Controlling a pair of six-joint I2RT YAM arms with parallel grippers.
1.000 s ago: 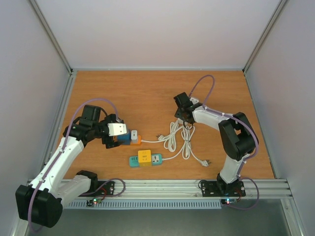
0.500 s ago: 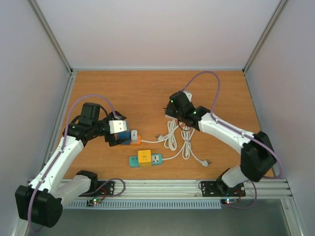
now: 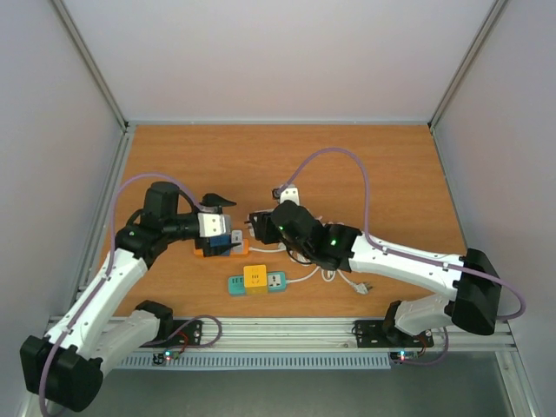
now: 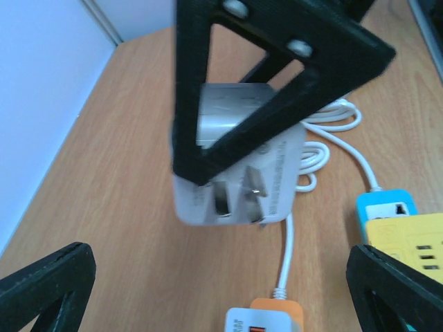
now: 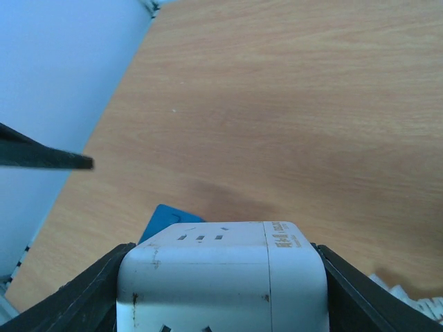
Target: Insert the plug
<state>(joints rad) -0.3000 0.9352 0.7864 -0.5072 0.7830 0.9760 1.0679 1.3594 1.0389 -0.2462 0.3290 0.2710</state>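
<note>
My right gripper [image 3: 261, 223] is shut on a white cube plug [image 5: 221, 277] and holds it above the table beside my left gripper [image 3: 226, 226]. The left wrist view shows that plug [image 4: 239, 169] with its metal prongs facing the camera, clamped by the right gripper's black triangular finger [image 4: 277, 76]. My left gripper [image 4: 218, 263] is open wide and empty, its fingers [image 4: 45, 290] at the bottom corners. An orange, blue and white socket cube [image 3: 221, 247] lies under the left gripper and also shows in the left wrist view [image 4: 266, 319]. In the top view the plug is mostly hidden.
A teal power strip [image 3: 276, 281] carrying a yellow cube [image 3: 254, 276] lies near the front, and shows in the left wrist view [image 4: 398, 221]. Coiled white cable [image 3: 328, 261] with a loose plug end [image 3: 365, 287] lies under the right arm.
My right arm has swung left from the cable coil across the table to beside the left gripper, carrying the white plug. My left gripper has shifted slightly right.
</note>
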